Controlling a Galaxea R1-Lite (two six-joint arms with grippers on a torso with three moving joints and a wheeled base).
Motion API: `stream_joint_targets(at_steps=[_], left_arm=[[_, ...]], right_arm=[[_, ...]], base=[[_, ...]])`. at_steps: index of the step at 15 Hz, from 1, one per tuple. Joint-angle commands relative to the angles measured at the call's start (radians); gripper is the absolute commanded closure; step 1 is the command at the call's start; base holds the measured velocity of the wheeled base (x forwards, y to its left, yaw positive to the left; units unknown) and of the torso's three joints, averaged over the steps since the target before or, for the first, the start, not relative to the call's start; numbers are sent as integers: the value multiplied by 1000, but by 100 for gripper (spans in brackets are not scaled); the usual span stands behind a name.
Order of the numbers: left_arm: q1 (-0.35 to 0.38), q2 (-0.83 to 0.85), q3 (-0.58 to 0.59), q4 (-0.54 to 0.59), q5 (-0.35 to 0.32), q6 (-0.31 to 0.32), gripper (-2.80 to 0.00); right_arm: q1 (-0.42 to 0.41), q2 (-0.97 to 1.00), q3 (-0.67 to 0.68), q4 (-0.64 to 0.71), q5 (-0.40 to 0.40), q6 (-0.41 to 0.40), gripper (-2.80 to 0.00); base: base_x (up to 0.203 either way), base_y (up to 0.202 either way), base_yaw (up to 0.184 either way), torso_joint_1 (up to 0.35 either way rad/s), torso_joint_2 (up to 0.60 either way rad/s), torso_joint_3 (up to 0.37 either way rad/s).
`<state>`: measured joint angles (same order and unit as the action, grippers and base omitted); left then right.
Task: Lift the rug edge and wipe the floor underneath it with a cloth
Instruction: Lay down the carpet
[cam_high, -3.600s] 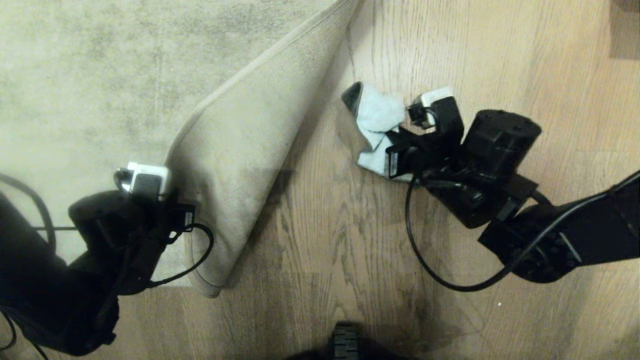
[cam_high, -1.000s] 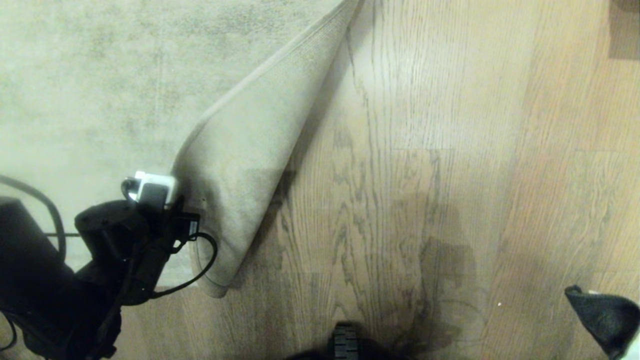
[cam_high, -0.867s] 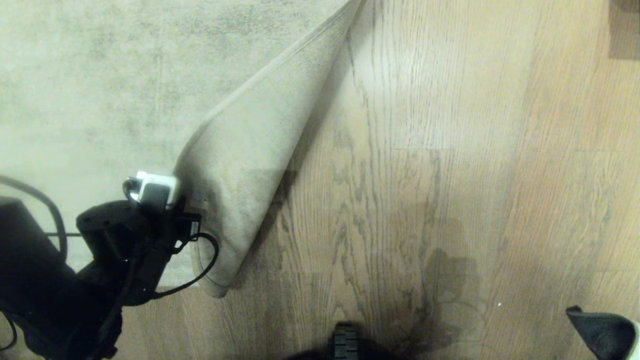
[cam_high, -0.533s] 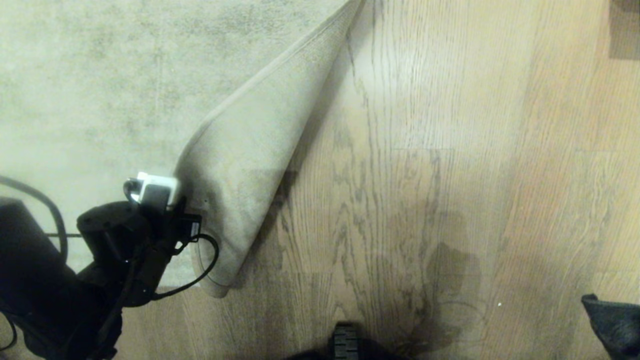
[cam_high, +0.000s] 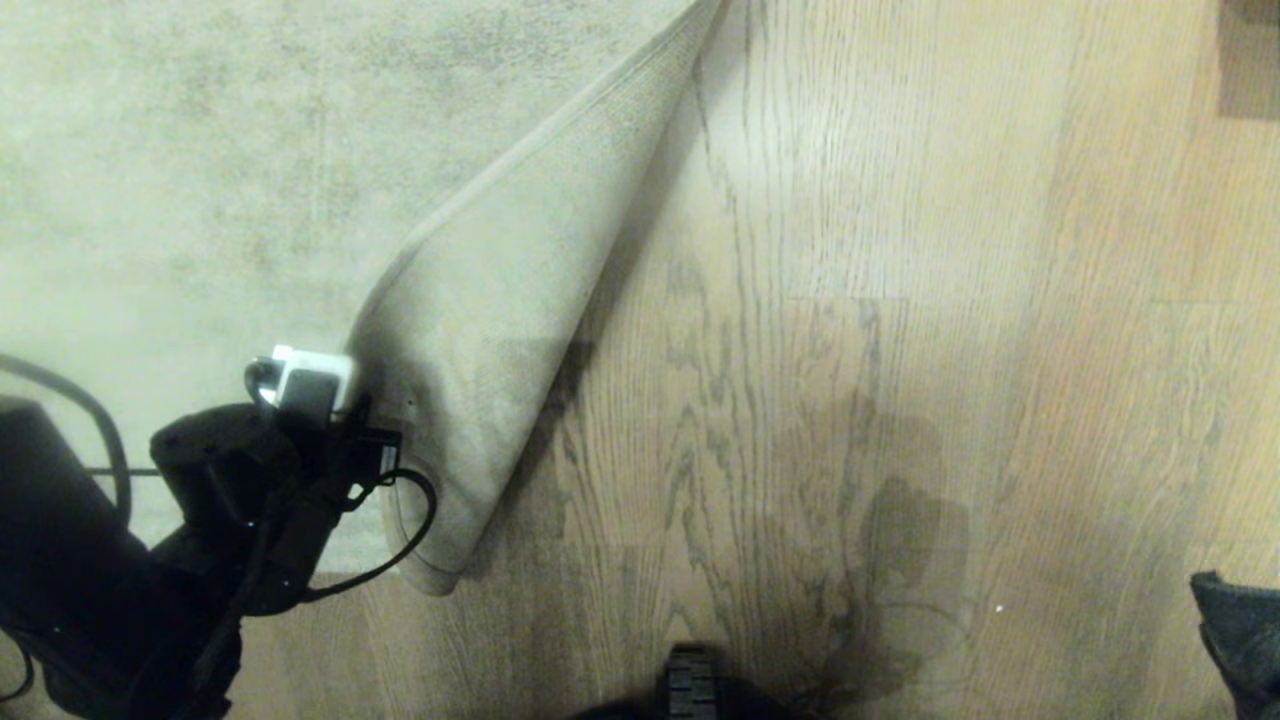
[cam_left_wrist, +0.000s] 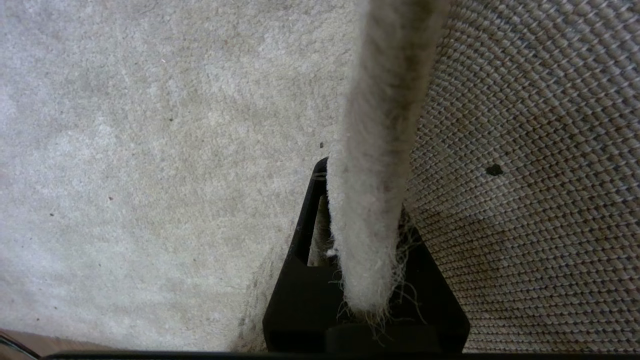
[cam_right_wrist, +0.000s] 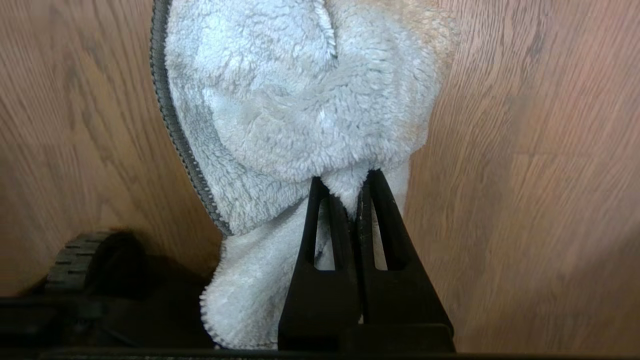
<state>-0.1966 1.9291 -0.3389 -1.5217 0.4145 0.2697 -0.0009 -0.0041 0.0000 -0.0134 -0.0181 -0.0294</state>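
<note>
**A:** What did the head view show?

**B:** The left gripper (cam_high: 375, 440) was low on the left, clamped on the rug edge (cam_high: 400, 262), with its white wrist camera (cam_high: 310, 378) riding on top. The corner was held folded back over the rug (cam_high: 180, 170), so the tan woven backing (cam_high: 500, 330) faced up as a long triangle. To its right lay bare floor (cam_high: 850, 250), oak-grain planks with a dark arm-shaped shadow (cam_high: 890, 540) near the bottom.

**A:** And the right arm?

**B:** Only a dark sliver (cam_high: 1240, 625) at the lower right corner of that view, too little to identify. A ribbed black wheel (cam_high: 690, 685) peeked in at the bottom centre.

**A:** The left wrist view?

**B:** The left gripper (cam_left_wrist: 365, 200) had its black fingers (cam_left_wrist: 305, 235) clenched on the fuzzy hem of the rug edge (cam_left_wrist: 380, 150), which rose straight out of them. The pile side of the rug (cam_left_wrist: 150, 150) spread to one side, the backing (cam_left_wrist: 525, 175) to the other, with a small dark speck on it.

**A:** The right wrist view?

**B:** The right gripper (cam_right_wrist: 352, 192) had its two slotted fingers (cam_right_wrist: 320, 235) pressed together on a pinch of the cloth (cam_right_wrist: 300, 110), a fluffy pale blue-white rag with a dark stitched border. The cloth bunched beyond the fingertips and trailed back beside them. The floor (cam_right_wrist: 525, 150) lay behind it; I could not tell whether the cloth touched it. The ribbed wheel (cam_right_wrist: 75, 260) sat in one corner.
</note>
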Motion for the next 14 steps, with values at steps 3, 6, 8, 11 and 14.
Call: stream_joint_targets(at_steps=[3,6,8,11,14], left_arm=[[0,1,0,-48,3,-1,0],[0,2,0,-48,1,-1,0],[0,2,0,-48,1,-1,0],[0,2,0,-48,1,-1,0],[2,-6,0,-48,1,-3,0]], right_arm=[[1,4,0,-2,0,33,0],[1,4,0,-3,-2,46,0],[1,4,0,-3,-2,46,0],[1,4,0,-3,-2,46,0],[1,4,0,-3,-2,46,0]], base=[[0,0,0,0,0,0],[0,0,0,0,0,0],[0,0,0,0,0,0],[0,0,0,0,0,0],[0,0,0,0,0,0]])
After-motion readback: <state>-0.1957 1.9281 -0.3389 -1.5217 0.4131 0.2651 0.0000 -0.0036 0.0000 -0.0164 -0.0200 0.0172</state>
